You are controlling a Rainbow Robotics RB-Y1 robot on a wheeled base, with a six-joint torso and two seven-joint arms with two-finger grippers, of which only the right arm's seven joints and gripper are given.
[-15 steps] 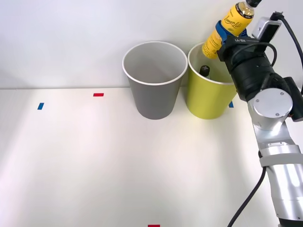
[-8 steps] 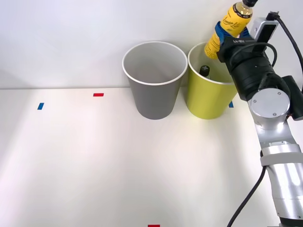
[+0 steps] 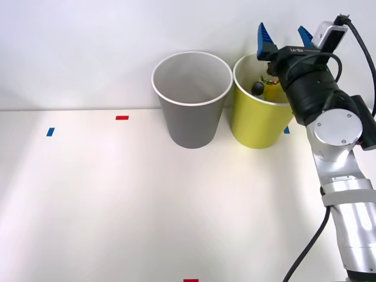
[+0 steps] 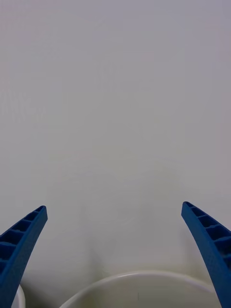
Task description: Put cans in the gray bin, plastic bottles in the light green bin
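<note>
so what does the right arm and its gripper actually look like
The right gripper has two blue, ribbed, tapered fingers on a black housing with small white lettering. Beside the fingers sits a small white and black box with a black cable running from it. Below the black wrist section come a silver round joint cap and silver arm links, with another black cable hanging alongside.

Plain white wall (image 3: 88, 47) behind white table (image 3: 117, 200); red tape mark (image 3: 122, 117), blue tape mark (image 3: 50, 131) on table near wall.
</note>
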